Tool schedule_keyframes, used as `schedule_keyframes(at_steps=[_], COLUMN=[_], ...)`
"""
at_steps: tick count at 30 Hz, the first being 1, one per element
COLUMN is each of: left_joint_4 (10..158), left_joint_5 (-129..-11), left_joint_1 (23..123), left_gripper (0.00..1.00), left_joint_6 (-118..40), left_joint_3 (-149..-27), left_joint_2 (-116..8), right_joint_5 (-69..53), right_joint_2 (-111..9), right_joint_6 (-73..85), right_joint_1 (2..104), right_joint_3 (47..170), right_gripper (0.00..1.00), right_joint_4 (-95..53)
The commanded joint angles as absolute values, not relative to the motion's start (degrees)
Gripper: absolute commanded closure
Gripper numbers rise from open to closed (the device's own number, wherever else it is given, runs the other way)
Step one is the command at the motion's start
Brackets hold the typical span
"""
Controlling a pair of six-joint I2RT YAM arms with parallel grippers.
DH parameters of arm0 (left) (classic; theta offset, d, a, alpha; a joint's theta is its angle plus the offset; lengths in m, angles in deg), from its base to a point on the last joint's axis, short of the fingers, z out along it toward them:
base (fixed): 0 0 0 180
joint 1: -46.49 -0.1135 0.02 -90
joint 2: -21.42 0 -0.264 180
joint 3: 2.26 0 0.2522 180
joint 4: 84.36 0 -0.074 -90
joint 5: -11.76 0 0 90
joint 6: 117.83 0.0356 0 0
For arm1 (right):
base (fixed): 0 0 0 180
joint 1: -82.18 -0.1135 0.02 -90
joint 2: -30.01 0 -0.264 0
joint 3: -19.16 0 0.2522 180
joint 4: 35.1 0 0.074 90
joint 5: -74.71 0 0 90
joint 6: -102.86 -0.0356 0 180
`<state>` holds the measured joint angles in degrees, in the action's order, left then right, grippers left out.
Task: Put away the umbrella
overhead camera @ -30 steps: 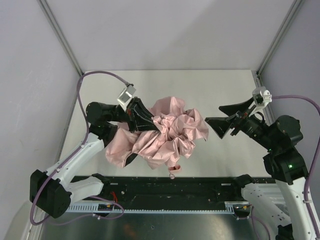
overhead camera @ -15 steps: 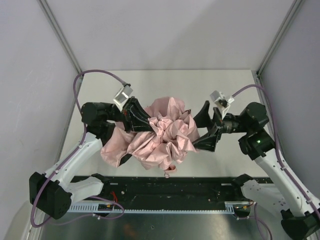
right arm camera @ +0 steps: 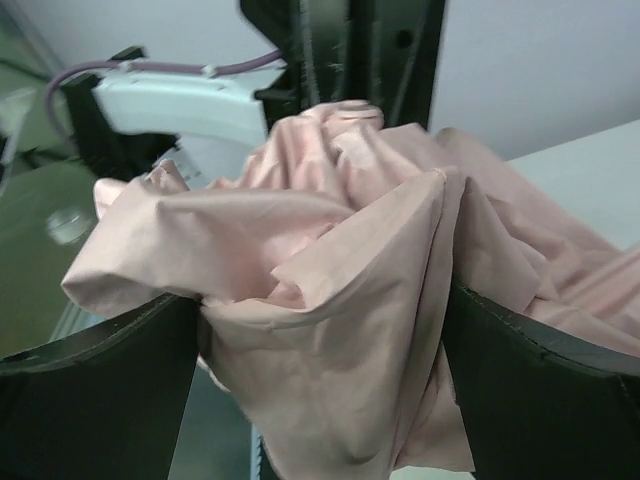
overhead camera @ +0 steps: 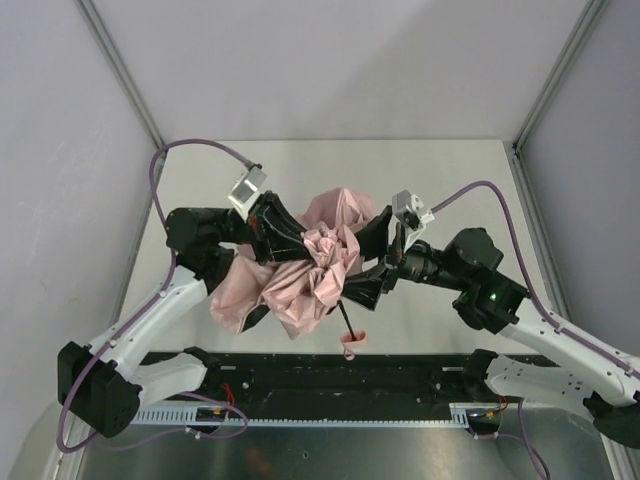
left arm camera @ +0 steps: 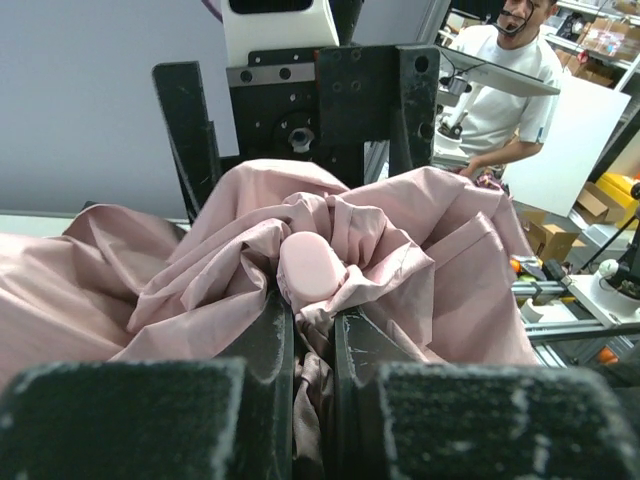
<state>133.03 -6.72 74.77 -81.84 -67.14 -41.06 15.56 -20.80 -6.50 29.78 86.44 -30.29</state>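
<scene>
Umbrella (overhead camera: pixel 290 295) hangs bunched above the counter (overhead camera: pixel 450 180). Left jaws pinch its pink fabric; right jaws gape wide around the bundle.

Pale grey walls (overhead camera: pixel 350 60) enclose a white table (overhead camera: pixel 450 170), with metal corner posts (overhead camera: pixel 120 75) at 10 and 2 o'clock. Beyond, at 2 o'clock, a white-shirted person (left arm camera: pixel 500 90) stands by cardboard boxes (left arm camera: pixel 545 240).

The umbrella (overhead camera: pixel 300 285), crumpled pale pink fabric, is held above mid-table (black shaft (overhead camera: pixel 345 320), pink handle (overhead camera: pixel 353 343) pointing nearward).
</scene>
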Motion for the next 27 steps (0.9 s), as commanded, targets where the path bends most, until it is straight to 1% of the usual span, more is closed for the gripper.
schedule_keyframes(at_steps=[1, 3, 7, 10, 12, 17, 23, 27], left_joint_4=[136.5, 136.5, 136.6, 136.8, 137.2, 138.2, 138.8, 139.4], left_joint_5=[-12.8, -12.9, -13.3, -13.0, -12.2, -9.1, -9.9, -11.6], left_joint_1=[76.9, 77.3, 78.7, 80.3, 81.3, 85.4, 89.8, 91.3], left_gripper=[1.0, 1.0, 1.0, 1.0, 1.0, 1.0, 1.0, 1.0], left_joint_6=[-81.6, -81.6, -81.6, -81.1, -80.9, -79.4, -77.4, -75.6], left_joint_3=[-68.7, -68.6, -68.1, -68.0, -68.1, -69.3, -70.5, -70.3], left_joint_2=[-39.9, -39.7, -39.7, -39.8, -39.9, -40.4, -41.4, -41.4], right_joint_5=[-4.0, -7.7, -10.4, -13.8, -13.6, 3.2, 13.3, 17.8], right_joint_2=[-22.0, -22.3, -23.6, -24.6, -25.4, -27.7, -30.5, -31.5], right_joint_6=[-1.6, 0.0, 0.8, 2.9, 3.7, 3.2, 0.6, -2.4], right_joint_1=[26.1, 24.2, 23.0, 22.8, 23.6, 27.1, 27.8, 27.7], right_joint_3=[85.7, 85.7, 86.0, 87.4, 88.8, 90.6, 90.7, 90.5], right_gripper=[0.01, 0.01, 0.01, 0.01, 0.01, 0.01, 0.01, 0.09], right_joint_4=[-31.0, -30.6, -29.6, -26.2, -23.4, -22.7, -27.6, -31.2])
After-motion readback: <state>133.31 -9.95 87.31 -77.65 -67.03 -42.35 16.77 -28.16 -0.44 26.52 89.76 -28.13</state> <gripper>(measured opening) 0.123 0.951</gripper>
